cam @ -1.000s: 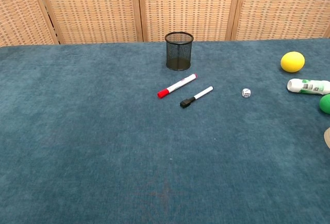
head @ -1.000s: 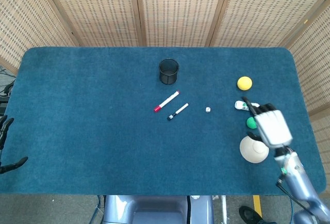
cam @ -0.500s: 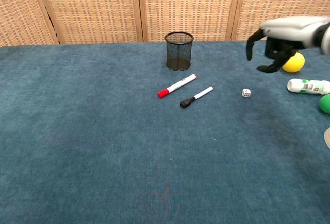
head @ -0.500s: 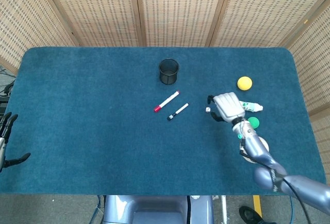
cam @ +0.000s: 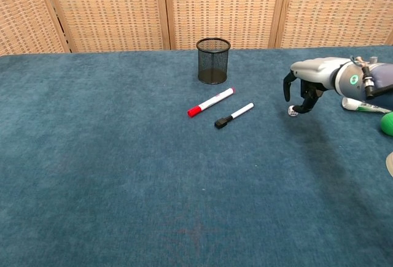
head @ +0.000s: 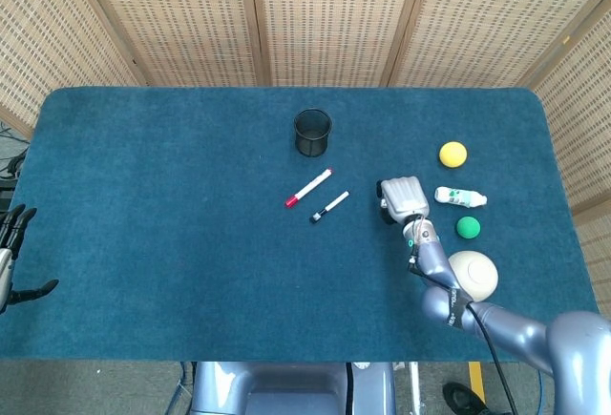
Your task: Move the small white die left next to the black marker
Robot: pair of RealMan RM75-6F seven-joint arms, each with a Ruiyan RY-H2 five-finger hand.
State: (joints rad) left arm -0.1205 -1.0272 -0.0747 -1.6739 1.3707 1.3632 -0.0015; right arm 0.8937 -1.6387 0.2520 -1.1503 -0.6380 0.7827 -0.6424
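Note:
The small white die lies on the blue table, right of the black marker. My right hand hovers low over the die with fingers curved down and apart; the dark thumb tip is right at the die's right side and a finger hangs to its left. In the head view the hand covers the die. The die still rests on the cloth. My left hand stays at the far left table edge, fingers spread, holding nothing.
A red marker lies just beyond the black one, with a black mesh cup behind. Right of my right hand are a yellow ball, a white tube, a green ball and a beige dome.
My right hand has swept left from beside the green ball and come down over the die. The die and the markers have not moved. The left hand has barely shifted.

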